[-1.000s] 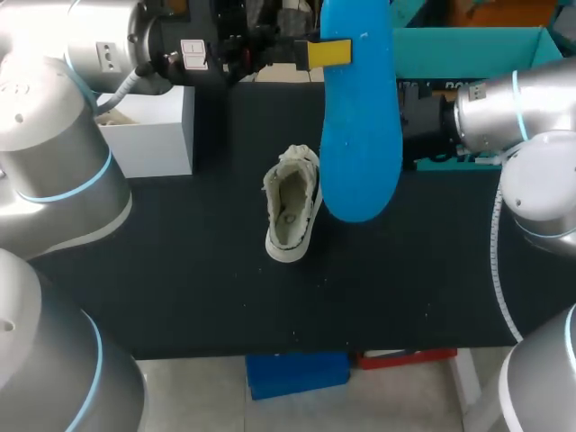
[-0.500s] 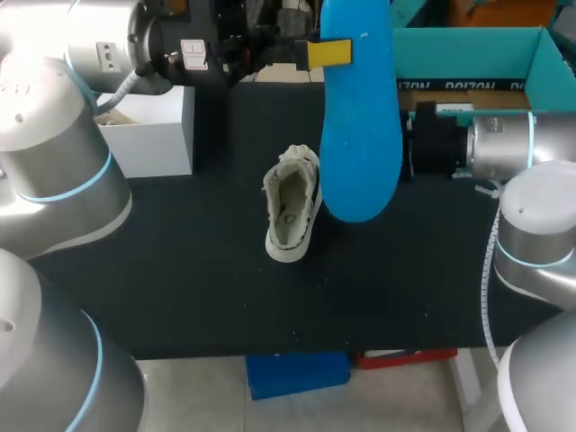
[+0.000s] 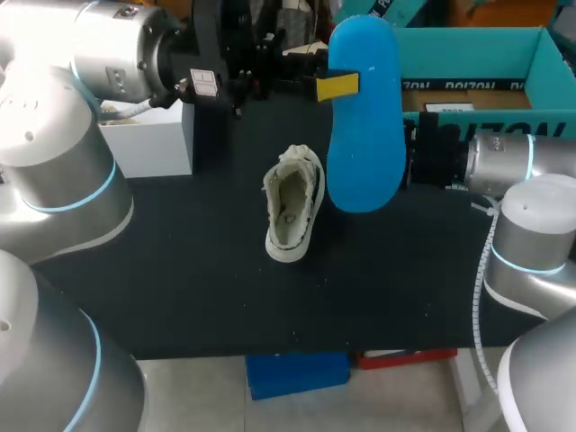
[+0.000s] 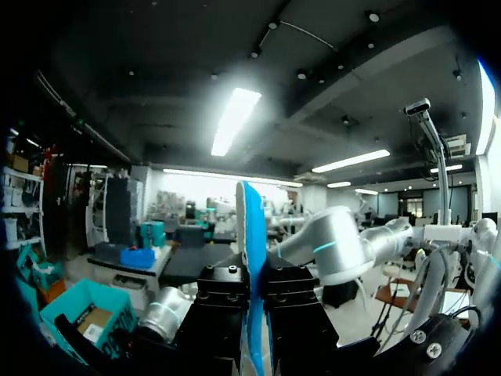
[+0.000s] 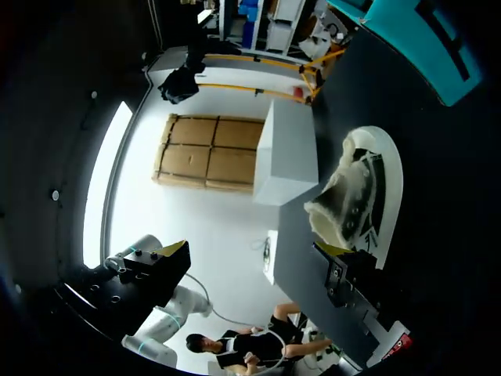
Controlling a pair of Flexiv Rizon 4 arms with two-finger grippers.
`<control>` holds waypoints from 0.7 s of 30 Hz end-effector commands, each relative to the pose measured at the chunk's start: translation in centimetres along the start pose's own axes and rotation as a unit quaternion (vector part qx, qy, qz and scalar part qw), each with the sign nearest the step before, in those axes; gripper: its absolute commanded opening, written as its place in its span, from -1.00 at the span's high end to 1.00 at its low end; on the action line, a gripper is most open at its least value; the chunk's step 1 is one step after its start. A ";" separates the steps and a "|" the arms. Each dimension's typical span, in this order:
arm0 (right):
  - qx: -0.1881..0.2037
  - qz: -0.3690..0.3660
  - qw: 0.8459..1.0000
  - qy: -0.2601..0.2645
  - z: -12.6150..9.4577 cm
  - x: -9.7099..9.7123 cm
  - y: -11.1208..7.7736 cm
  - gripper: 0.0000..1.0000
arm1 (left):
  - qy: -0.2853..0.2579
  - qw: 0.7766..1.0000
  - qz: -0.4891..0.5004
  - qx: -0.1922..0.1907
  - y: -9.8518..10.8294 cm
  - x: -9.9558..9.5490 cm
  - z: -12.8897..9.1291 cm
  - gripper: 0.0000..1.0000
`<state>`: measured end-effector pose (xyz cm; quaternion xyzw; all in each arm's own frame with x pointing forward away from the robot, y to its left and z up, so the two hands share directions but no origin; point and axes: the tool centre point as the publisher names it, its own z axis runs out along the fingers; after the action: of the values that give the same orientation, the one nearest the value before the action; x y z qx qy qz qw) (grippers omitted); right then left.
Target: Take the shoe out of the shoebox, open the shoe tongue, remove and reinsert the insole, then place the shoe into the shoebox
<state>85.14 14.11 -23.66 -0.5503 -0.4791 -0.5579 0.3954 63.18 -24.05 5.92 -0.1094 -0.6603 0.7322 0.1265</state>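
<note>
A blue insole (image 3: 364,117) hangs upright in the air above the table, my left gripper (image 3: 336,86) shut on its upper part from the left. In the left wrist view the insole (image 4: 252,251) stands edge-on between the black fingers (image 4: 225,301). The white shoe (image 3: 292,216) lies on the black table with its opening up and tongue pulled back, just left of the insole. My right arm (image 3: 504,162) comes in from the right, its gripper hidden behind the insole. In the right wrist view my right gripper (image 5: 254,254) is open, the shoe (image 5: 368,192) ahead beside one finger.
The teal shoebox (image 3: 540,49) stands open at the back right, behind my right arm. A white box (image 3: 148,135) stands at the back left under my left arm. The black table (image 3: 180,288) runs to its front edge.
My left arm has shifted the insole slightly right and tipped it, so it looks shorter. My right arm has turned, its gripper staying behind the insole.
</note>
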 end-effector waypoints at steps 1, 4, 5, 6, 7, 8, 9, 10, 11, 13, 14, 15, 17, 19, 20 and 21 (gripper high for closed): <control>-0.001 0.000 1.000 -0.001 0.1 0.0 0.0 -1.00 | -0.027 0.999 0.025 0.022 2.8 0.1 -0.7 1.00; -0.001 0.000 1.000 -0.001 0.1 0.0 0.0 -1.00 | -0.033 0.999 0.034 0.018 4.1 0.0 -0.7 1.00; -0.001 0.000 1.000 -0.001 0.1 0.0 0.0 -1.00 | -0.038 0.999 0.030 0.023 4.8 -0.2 -0.8 1.00; -0.001 0.000 1.000 -0.001 0.1 0.0 0.0 -1.00 | -0.039 0.999 0.037 0.006 5.5 -0.3 -0.8 1.00; -0.001 0.000 1.000 -0.001 0.1 0.0 0.0 -1.00 | -0.037 0.999 0.031 -0.004 6.3 -0.3 -0.8 1.00; -0.001 0.000 1.000 -0.001 0.1 0.0 0.0 -1.00 | -0.037 0.999 0.020 -0.004 6.8 -0.4 -0.7 1.00; -0.001 0.000 1.000 -0.001 0.1 0.0 0.0 -1.00 | -0.033 0.999 0.007 -0.004 7.1 -0.4 -0.7 1.00; -0.001 0.000 1.000 -0.001 0.1 0.0 0.0 -1.00 | -0.033 0.999 0.007 -0.004 7.1 -0.4 -0.7 1.00; -0.001 0.000 1.000 -0.001 0.1 0.0 0.0 -1.00 | -0.033 0.999 0.007 -0.004 7.1 -0.4 -0.7 1.00; -0.001 0.000 1.000 -0.001 0.1 0.0 0.0 -1.00 | -0.033 0.999 0.007 -0.004 7.1 -0.4 -0.7 1.00; -0.001 0.000 1.000 -0.001 0.1 0.0 0.0 -1.00 | -0.033 0.999 0.007 -0.004 7.1 -0.4 -0.7 1.00; -0.001 0.000 1.000 -0.001 0.1 0.0 0.0 -1.00 | -0.033 0.999 0.007 -0.004 7.1 -0.4 -0.7 1.00; -0.001 0.000 1.000 -0.001 0.1 0.0 0.0 -1.00 | -0.033 0.999 0.007 -0.004 7.1 -0.4 -0.7 1.00; -0.001 0.000 1.000 -0.001 0.1 0.0 0.0 -1.00 | -0.033 0.999 0.007 -0.004 7.1 -0.4 -0.7 1.00; -0.001 0.000 1.000 -0.001 0.1 0.0 0.0 -1.00 | -0.033 0.999 0.007 -0.004 7.1 -0.4 -0.7 1.00; -0.001 0.000 1.000 -0.001 0.1 0.0 0.0 -1.00 | -0.033 0.999 0.007 -0.004 7.1 -0.4 -0.7 1.00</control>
<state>85.18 14.07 -23.60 -0.5505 -0.4796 -0.5573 0.3955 63.57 -24.09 -1.11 -0.0914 -0.6661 0.7334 0.1004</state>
